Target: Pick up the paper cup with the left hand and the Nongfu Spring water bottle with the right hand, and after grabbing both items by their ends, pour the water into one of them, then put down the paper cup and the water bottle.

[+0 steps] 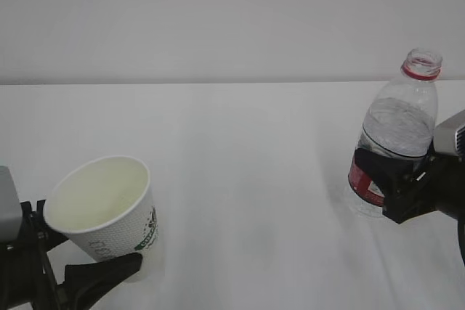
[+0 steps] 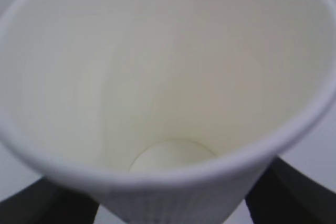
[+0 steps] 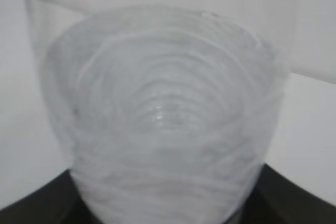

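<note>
Left jaws (image 1: 87, 252) gripping white tapered paper cup (image 1: 109, 205), right jaws (image 1: 392, 179) gripping clear ribbed, uncapped water bottle (image 1: 396, 132); advisable: bringing neck over rim, tipping slowly.

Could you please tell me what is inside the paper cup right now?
The paper cup looks empty: bare cream walls and a dry round bottom show. Part of its inside is hidden by the near rim.

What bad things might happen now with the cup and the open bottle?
1. The water bottle has no cap and leans in the right pincer, so water could slop out onto the table before it is over the cup.
2. The paper cup is tilted in the left pincer and far from the bottle; poured water might miss it.
3. The cup is thin paper; a tight squeeze could crumple it.
</note>
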Available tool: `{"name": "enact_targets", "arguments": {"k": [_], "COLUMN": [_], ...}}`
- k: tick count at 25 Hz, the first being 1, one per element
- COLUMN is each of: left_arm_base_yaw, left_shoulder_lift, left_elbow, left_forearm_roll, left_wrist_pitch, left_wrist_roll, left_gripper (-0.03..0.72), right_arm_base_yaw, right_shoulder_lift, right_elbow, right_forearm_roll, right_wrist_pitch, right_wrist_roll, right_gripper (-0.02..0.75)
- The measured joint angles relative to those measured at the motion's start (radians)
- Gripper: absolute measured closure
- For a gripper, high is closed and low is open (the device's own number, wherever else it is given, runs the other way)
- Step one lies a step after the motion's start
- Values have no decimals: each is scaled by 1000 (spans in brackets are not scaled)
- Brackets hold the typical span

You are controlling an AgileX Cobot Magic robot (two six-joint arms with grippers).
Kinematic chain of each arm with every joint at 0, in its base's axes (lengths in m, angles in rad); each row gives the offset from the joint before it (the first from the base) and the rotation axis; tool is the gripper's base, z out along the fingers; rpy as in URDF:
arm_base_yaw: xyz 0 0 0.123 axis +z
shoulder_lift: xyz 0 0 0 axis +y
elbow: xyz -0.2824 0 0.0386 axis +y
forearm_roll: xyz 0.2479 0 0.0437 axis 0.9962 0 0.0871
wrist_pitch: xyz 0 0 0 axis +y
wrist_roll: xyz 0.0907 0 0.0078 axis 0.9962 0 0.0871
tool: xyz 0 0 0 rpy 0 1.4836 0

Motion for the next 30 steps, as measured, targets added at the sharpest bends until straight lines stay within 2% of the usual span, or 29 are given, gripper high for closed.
{"name": "enact_targets", "arguments": {"k": [7, 13, 30], "left_arm_base_yaw": [-6, -39, -238], "left_shoulder_lift": [0, 0, 89], "left_elbow": [-66, -138, -273], "left_forearm_roll": [53, 86, 110], "left_wrist_pitch": [0, 23, 102], "left_wrist_roll": [-40, -56, -98], "left_gripper": [118, 119, 119], "right_arm_base_yaw": [0, 0, 0], "right_shoulder_lift": [0, -1, -1], "right_elbow": [0, 0, 0], "right_forearm_roll": [-8, -10, -26], "right_wrist_pitch": [0, 0, 8], "right_wrist_roll": [8, 8, 8], "right_gripper": [298, 298, 298]}}
